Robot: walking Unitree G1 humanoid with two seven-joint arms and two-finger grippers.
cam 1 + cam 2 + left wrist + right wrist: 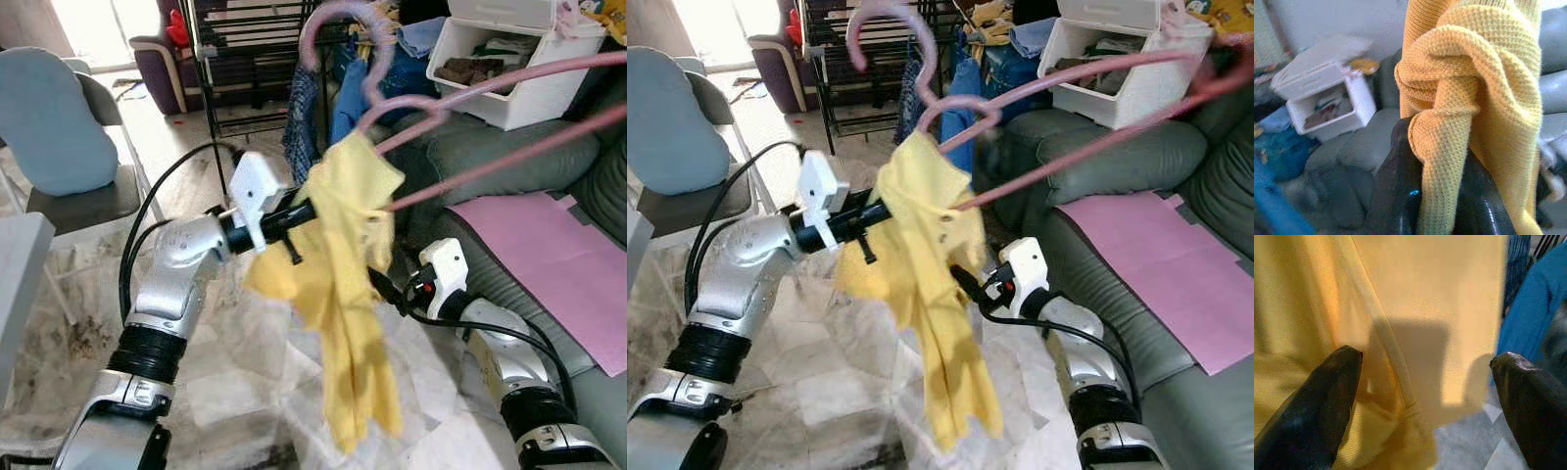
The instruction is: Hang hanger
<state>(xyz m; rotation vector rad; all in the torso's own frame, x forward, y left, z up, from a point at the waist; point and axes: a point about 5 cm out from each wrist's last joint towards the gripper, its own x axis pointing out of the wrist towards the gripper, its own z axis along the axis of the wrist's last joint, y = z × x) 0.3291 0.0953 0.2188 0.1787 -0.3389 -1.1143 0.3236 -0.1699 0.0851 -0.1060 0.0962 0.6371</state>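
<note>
A pink hanger [490,88] slants across the upper right, its hook [333,24] up near a black rack. A yellow knit garment [348,294] hangs bunched from the hanger's near end and drops towards the floor. My left gripper [306,211] reaches in from the left and is shut on a fold of that garment; the left wrist view shows the cloth [1474,98] pinched between the black fingers [1400,196]. My right gripper [385,289] sits low on the garment's right side, open. In the right wrist view its fingertips [1317,401] stand wide apart before the yellow cloth [1425,298].
A black drying rack [245,59] with blue clothes [353,93] stands behind the hanger. A grey sofa [509,166] carries a pink sheet [549,255] and a white bin [500,73] on the right. A blue-cushioned chair [49,117] is at left. The floor is marbled tile [235,372].
</note>
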